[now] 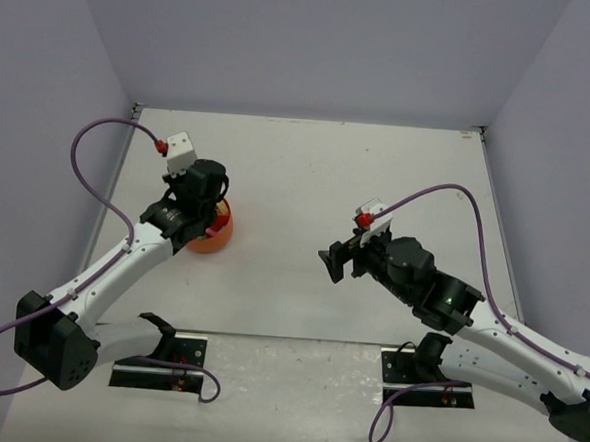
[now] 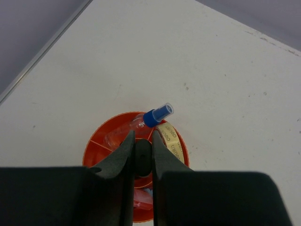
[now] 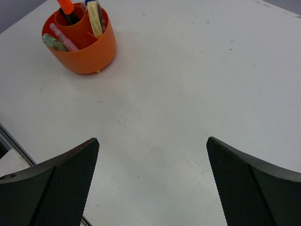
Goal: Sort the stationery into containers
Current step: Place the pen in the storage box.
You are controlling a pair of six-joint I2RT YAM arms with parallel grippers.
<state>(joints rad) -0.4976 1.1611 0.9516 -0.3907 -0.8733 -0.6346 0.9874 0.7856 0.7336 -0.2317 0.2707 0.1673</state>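
The round orange tub (image 1: 215, 238) stands on the left of the table, and its inner dividers (image 2: 99, 143) show from above. My left gripper (image 2: 141, 135) hangs right over it, shut on the black end of a highlighter (image 2: 141, 157) that points down into the middle compartment. Its orange tip (image 3: 66, 6) shows in the right wrist view. A blue-capped clear bottle (image 2: 149, 118) and a gold band ring (image 2: 171, 140) lie in the tub. A pink bar (image 3: 64, 37) and a green bar (image 3: 51, 43) lean in a side compartment. My right gripper (image 3: 153, 141) is open over bare table, with nothing between its fingers.
The white table (image 1: 377, 186) is walled in by grey panels at the back and on both sides. The two arm bases (image 1: 156, 358) are bolted at the near edge. A purple cable (image 1: 98, 159) loops off the left arm.
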